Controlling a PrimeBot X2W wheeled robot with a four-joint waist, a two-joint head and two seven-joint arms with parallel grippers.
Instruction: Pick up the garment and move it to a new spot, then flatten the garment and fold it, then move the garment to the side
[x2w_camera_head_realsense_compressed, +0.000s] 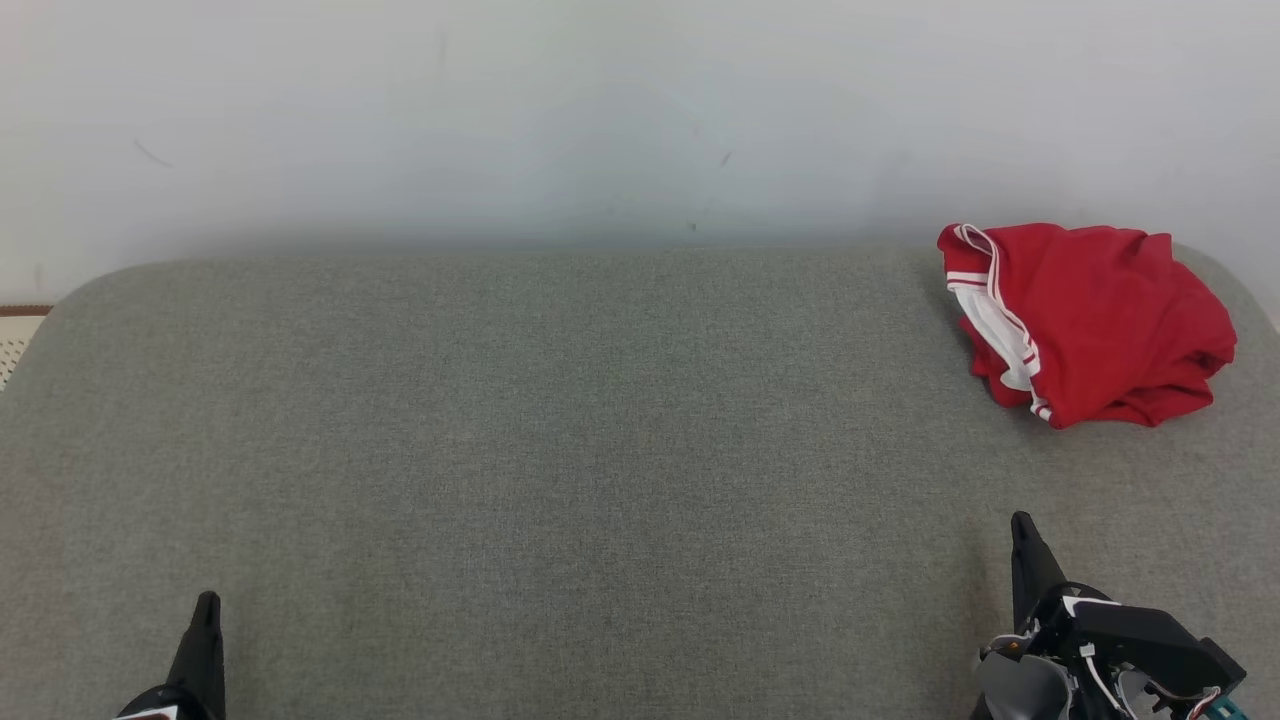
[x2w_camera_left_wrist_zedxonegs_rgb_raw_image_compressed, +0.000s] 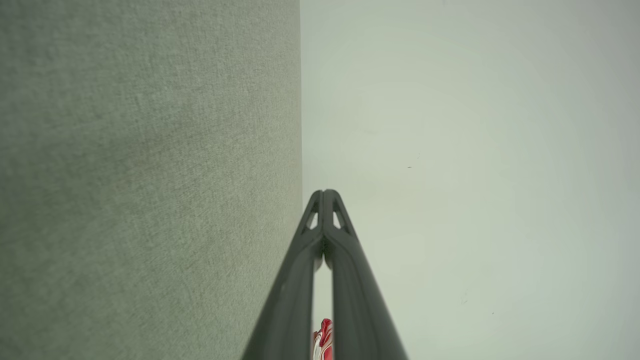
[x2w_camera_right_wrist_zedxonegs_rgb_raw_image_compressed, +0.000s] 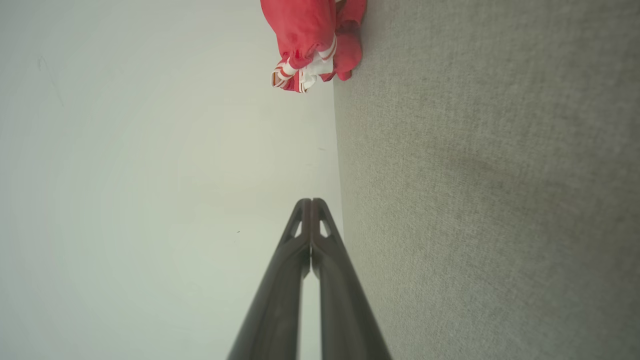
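A crumpled red garment with white striped trim lies bunched at the far right corner of the grey fabric surface. The right wrist view has the garment at its top, and a sliver of the garment peeks between the fingers in the left wrist view. My right gripper sits near the front right, well short of the garment, fingers pressed together with nothing in them. My left gripper rests at the front left, fingers also closed and empty.
A pale wall rises directly behind the surface's back edge. The surface has rounded far corners, and a strip of floor or mat shows past its left edge. A broad stretch of grey fabric lies between the grippers and the garment.
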